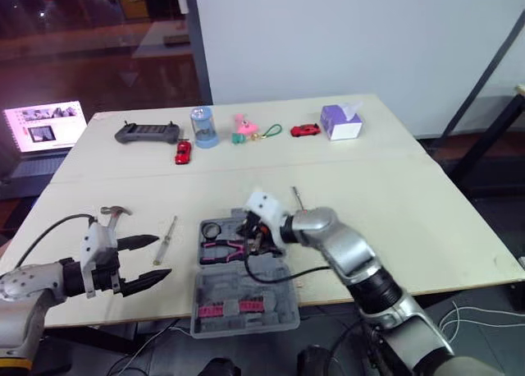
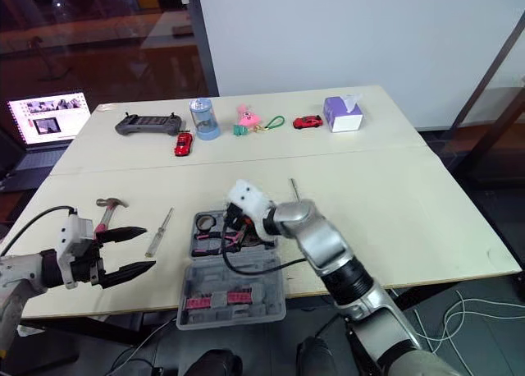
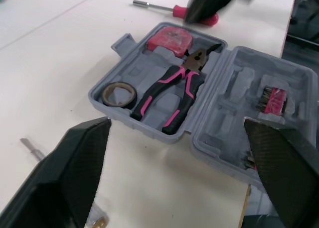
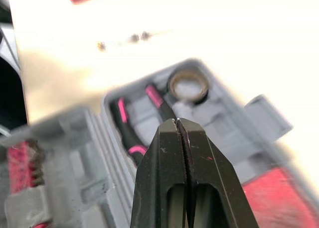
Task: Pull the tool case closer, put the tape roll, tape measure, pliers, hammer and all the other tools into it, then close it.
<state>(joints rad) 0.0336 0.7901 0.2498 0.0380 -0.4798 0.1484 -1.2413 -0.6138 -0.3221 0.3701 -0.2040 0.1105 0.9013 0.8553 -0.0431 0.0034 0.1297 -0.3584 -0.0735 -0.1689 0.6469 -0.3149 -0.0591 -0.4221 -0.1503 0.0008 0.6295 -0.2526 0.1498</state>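
The grey tool case (image 1: 271, 287) lies open at the table's front edge. It holds a tape roll (image 1: 212, 229), pink-handled pliers (image 1: 223, 249) and a red tape measure (image 3: 168, 39). My right gripper (image 1: 254, 233) hovers over the case's tray, shut with nothing between its fingers (image 4: 169, 153). To the left of the case, my left gripper (image 1: 148, 259) stands open well above the table. A hammer (image 1: 115, 213) lies beyond it, and a slim screwdriver (image 1: 166, 239) lies between it and the case. A red-handled screwdriver (image 3: 199, 16) lies to the right of the case.
Along the table's far side stand a game controller (image 1: 146, 132), a blue jar (image 1: 204, 126), two red toy cars (image 1: 183, 152), a pink toy (image 1: 244, 127) and a tissue box (image 1: 341, 121). A laptop (image 1: 45, 126) sits off the table's left. The case lid (image 1: 246, 310) overhangs the front edge.
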